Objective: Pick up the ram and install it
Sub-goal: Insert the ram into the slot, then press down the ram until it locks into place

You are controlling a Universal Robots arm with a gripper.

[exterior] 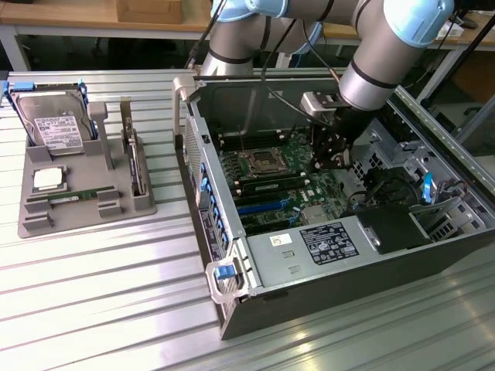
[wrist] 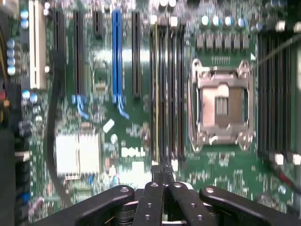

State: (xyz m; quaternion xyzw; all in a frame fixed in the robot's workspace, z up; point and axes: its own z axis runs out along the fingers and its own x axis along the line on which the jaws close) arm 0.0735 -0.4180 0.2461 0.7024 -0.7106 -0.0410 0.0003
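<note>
My gripper (exterior: 334,161) hangs inside the open computer case (exterior: 232,232), above the motherboard (exterior: 309,189) and beside the CPU socket (exterior: 259,161). In the wrist view its black fingers (wrist: 151,193) are pressed together, so the gripper (wrist: 162,175) is shut with nothing seen between them. The tips line up with the black memory slots (wrist: 175,89). A thin yellow-green edge that looks like the ram (wrist: 155,94) stands edge-on in one slot. A green circuit-board stick (exterior: 73,197) lies in the grey tray (exterior: 31,224) at the exterior view's left.
The tray also holds a silver hard drive (exterior: 56,124) and a square CPU chip (exterior: 48,179). Case walls, a drive cage (exterior: 325,243) and cables (exterior: 379,185) crowd the gripper. The blue expansion slot (wrist: 116,56) and the empty socket frame (wrist: 221,106) flank the memory slots.
</note>
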